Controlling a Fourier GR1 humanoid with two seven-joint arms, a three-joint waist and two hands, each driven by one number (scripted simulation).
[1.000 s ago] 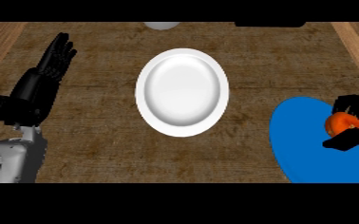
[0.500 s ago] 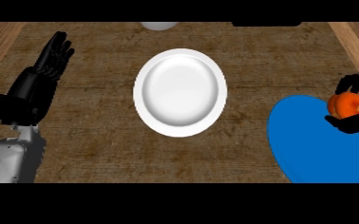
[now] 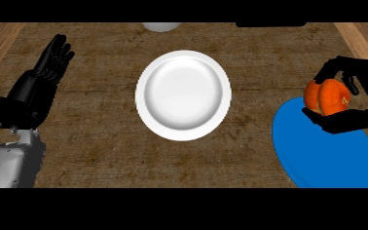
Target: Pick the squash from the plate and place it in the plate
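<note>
Single head view, steeply down onto the counter (image 3: 93, 141).

A kitchen setting: a brown wood-grain table (image 3: 101, 141) carries a round white ceramic plate (image 3: 183, 95) and a round blue plate (image 3: 316, 156).

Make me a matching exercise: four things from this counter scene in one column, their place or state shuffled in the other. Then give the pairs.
1. squash
2. white plate
3. blue plate
4. left hand

A. open, resting at the view's left edge
B. bare, at the counter's middle
C. held in the right hand, whose fingers curl round it
D. at the view's right edge, partly cut off

Pairs: 1-C, 2-B, 3-D, 4-A
</note>
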